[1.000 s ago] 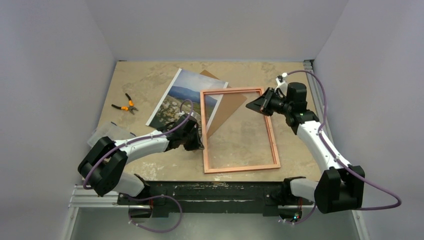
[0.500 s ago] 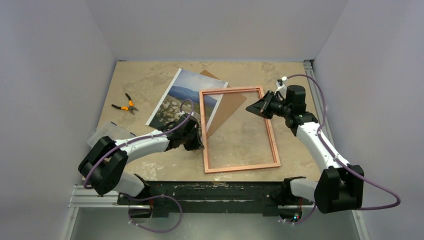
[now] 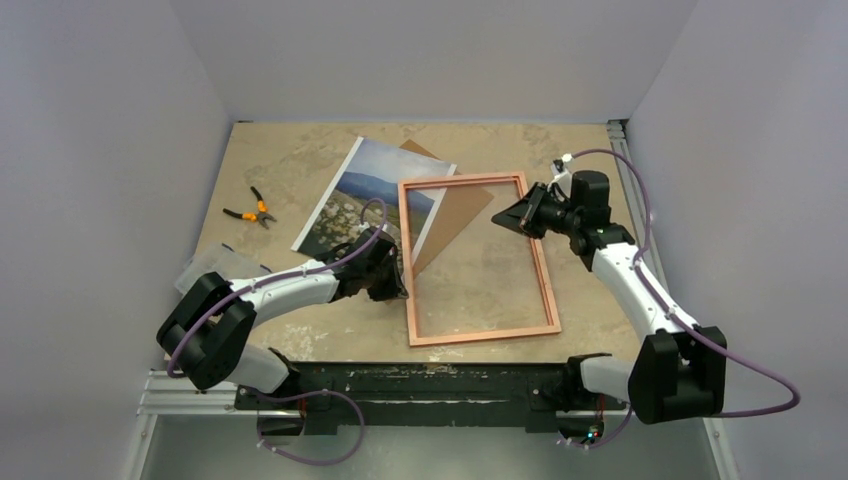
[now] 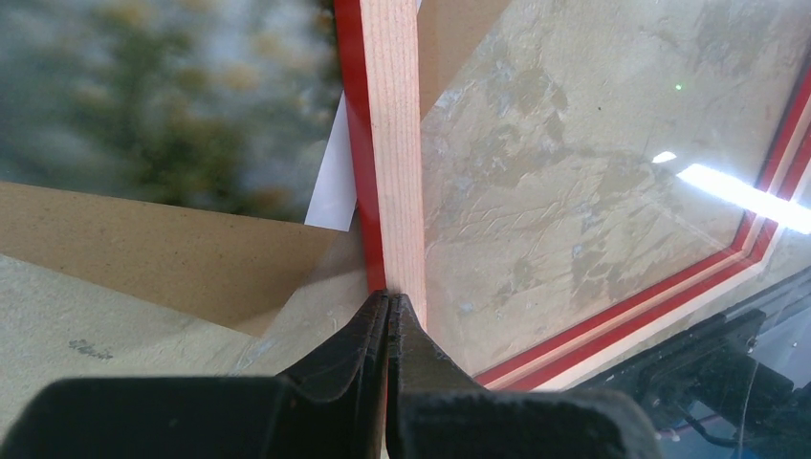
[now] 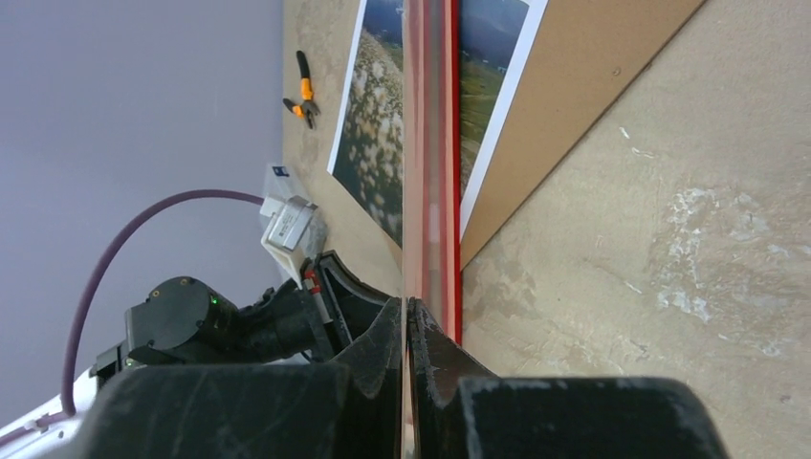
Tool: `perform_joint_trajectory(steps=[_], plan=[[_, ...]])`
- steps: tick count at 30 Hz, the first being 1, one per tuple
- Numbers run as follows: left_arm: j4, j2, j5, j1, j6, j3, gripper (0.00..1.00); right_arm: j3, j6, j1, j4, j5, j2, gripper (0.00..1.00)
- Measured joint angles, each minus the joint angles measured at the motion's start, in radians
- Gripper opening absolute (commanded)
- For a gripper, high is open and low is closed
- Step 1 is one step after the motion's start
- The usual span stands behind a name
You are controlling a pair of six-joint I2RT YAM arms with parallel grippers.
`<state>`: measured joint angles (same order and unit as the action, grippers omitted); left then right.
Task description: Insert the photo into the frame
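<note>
The frame [image 3: 485, 337] sits near the middle of the table [image 3: 290, 165], pale wooden back up, with the marbled tabletop showing through its clear pane. Its left rail crosses the photo [image 3: 362, 195], which lies picture side up just left of it and on top of a brown backing board [image 3: 458, 215]; one corner of the board pokes out beyond the photo's far edge. The left gripper [image 3: 398, 288] has its jaws pressed together, tips against the near part of the left rail. The right gripper [image 3: 500, 217] also has its jaws pressed together, tips meeting the far part of the right rail. I cannot tell whether either one pinches the wood. Orange-handled pliers [image 3: 252, 210] lie well apart, near the left wall
</note>
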<state>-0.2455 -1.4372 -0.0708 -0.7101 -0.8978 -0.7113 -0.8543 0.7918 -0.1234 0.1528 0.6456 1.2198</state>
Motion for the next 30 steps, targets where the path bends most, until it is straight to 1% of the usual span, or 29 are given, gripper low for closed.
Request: perform_joint_trajectory(steps=[8,20,27,30], plan=[[-0.014,0.000,0.007,0.000,0.000,-0.005,0.00,-0.002,-0.117,0.009,0.021,0.002,0.045,0.00],[-0.029,0.003,0.013,0.000,0.001,-0.008,0.00,-0.068,-0.320,0.012,0.125,-0.008,0.138,0.00],[-0.033,0.001,0.016,0.000,0.002,-0.013,0.00,-0.070,-0.376,0.013,0.155,-0.016,0.225,0.03],[-0.035,-0.002,0.016,0.000,0.003,-0.016,0.00,-0.076,-0.388,0.014,0.159,-0.019,0.253,0.06]])
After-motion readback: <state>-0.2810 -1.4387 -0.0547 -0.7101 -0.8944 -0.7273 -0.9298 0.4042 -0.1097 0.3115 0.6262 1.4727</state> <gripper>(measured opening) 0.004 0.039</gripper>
